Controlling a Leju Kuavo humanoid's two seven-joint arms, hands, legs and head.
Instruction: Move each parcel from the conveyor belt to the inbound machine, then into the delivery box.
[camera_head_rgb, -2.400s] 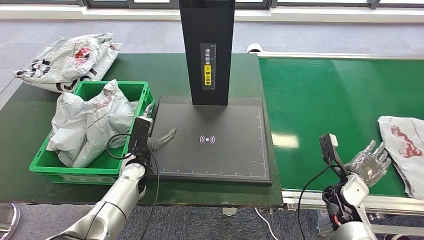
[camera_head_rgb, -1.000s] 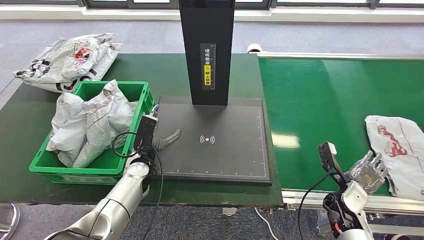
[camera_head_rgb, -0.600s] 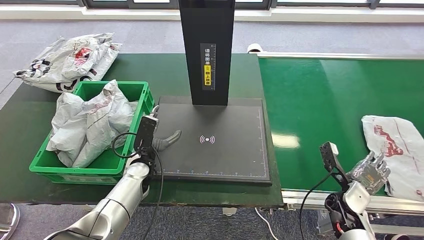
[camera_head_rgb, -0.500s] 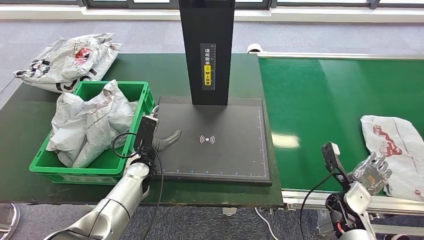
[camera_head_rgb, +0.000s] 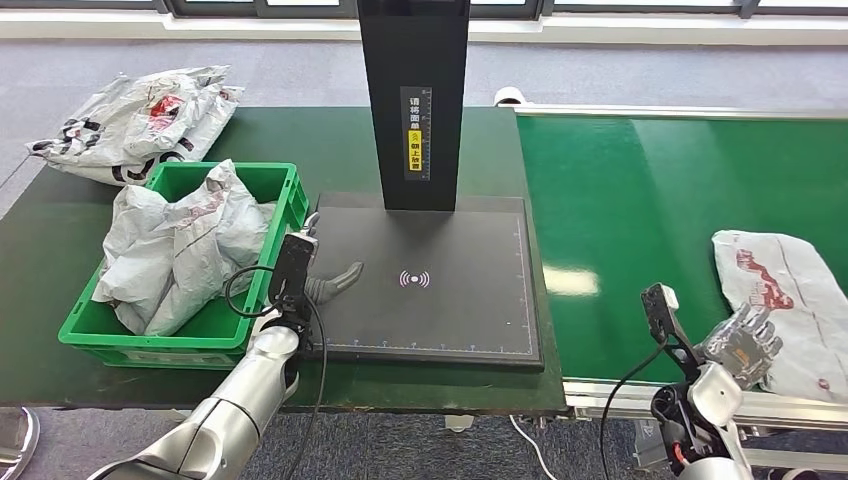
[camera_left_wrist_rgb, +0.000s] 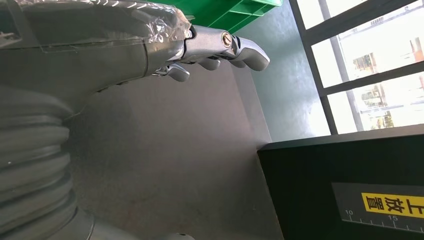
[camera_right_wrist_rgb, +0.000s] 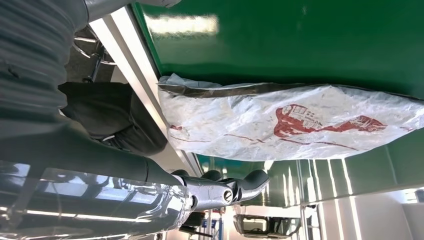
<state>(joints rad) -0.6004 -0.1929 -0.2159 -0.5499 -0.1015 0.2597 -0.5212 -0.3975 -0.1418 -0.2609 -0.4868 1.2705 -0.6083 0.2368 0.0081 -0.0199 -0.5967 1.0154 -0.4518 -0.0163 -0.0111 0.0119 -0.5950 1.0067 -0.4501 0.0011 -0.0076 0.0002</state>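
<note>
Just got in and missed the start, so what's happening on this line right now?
A humanoid robot is sorting parcels. One parcel lies on the conveyor belt, next to the open right hand, which isn't holding it. The left hand rests open and empty over the black scanner pad. The green box beside the pad already holds parcels, and more lie on the table behind it.
</note>
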